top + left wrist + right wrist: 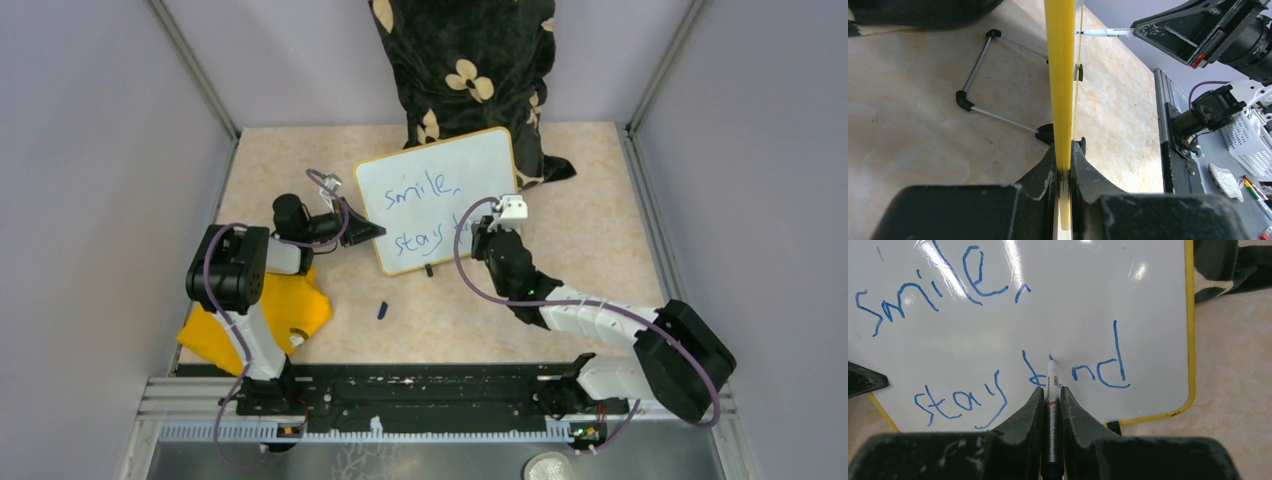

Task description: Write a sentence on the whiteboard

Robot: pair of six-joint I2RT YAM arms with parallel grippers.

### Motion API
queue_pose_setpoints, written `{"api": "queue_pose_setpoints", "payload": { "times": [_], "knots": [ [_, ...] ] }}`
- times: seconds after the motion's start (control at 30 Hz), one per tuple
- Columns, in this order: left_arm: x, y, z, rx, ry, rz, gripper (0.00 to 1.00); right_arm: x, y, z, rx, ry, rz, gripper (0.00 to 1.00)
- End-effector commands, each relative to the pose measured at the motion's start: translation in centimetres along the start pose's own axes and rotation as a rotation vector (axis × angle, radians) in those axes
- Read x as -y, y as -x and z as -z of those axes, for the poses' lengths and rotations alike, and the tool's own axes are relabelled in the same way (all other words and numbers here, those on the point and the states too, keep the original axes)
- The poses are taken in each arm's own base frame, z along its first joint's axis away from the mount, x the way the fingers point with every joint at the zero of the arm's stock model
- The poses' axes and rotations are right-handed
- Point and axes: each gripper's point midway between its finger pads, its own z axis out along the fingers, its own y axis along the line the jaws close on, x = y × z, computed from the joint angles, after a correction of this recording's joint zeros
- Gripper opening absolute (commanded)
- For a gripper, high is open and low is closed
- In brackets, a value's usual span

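Steadiness is the aim: the left gripper [1064,152] pinches the whiteboard [450,160] by its left rim while the right gripper [1050,396], clamped on the marker [1052,377], presses its tip into the sentence [998,390].

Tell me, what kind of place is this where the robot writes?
Probably a robot lab's test booth: plain grey walls box in a beige tabletop, and two black robot arms are mounted on a black metal rail.
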Motion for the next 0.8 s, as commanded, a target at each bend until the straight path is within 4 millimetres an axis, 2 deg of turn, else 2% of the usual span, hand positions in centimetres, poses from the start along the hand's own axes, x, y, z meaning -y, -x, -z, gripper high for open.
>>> {"api": "queue_pose_setpoints", "payload": {
  "times": [0.0, 0.2, 0.4, 0.57, 0.77],
  "knots": [
    [-2.1, -2.3, -0.2, -0.029, 0.079, 0.048, 0.00, -0.3, 2.7, 0.8, 0.066, 0.030, -0.064, 0.00],
    [-2.1, -2.3, -0.2, -0.030, 0.078, 0.048, 0.00, -0.4, 6.7, 2.6, 0.154, 0.054, -0.122, 0.00],
    [-2.2, -2.4, -0.2, -0.030, 0.080, 0.047, 0.00, 1.5, 7.6, 4.7, 0.177, 0.019, -0.128, 0.00],
    [-2.2, -2.4, -0.2, -0.033, 0.078, 0.046, 0.00, 3.9, 6.4, 6.6, 0.165, -0.027, -0.121, 0.00],
    [-2.3, -2.5, -0.2, -0.034, 0.081, 0.048, 0.00, 6.1, 3.1, 7.9, 0.117, -0.070, -0.147, 0.00]
  ]
}}
